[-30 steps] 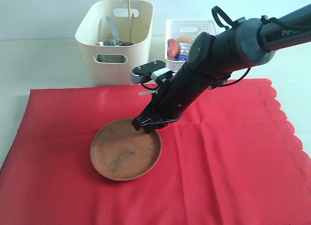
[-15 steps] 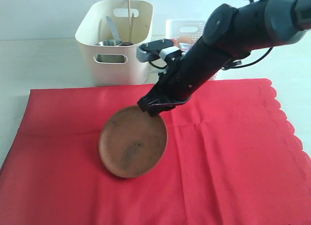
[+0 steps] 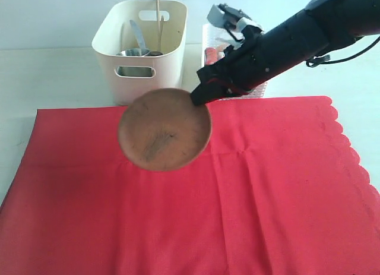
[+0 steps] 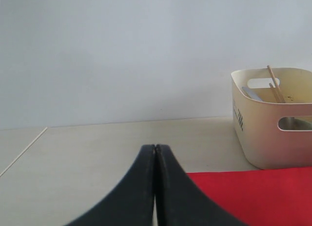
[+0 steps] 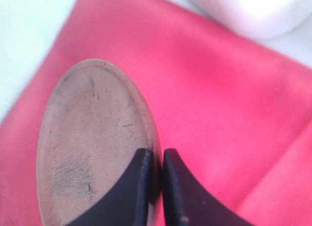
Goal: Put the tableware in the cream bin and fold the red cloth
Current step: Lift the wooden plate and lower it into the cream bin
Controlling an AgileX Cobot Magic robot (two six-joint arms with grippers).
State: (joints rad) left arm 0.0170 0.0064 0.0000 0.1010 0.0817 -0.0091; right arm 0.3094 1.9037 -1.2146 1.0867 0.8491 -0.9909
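One wooden plate [image 3: 163, 129] hangs tilted above the red cloth [image 3: 267, 186], near the cream bin [image 3: 163, 67]; our right fingers [image 5: 139, 192] pinch its rim, our left fingers [image 4: 136, 192] pressed together.

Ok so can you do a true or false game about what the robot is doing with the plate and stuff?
1. The right gripper is pinching the wooden plate by its rim. True.
2. The plate is lying flat on the red cloth. False: it is held up in the air, tilted on its edge.
3. The cream bin has nothing in it. False: chopsticks and a steel cup show inside it.
4. The left gripper is shut and holds nothing. True.
5. The red cloth is folded up. False: it is spread out flat on the table.
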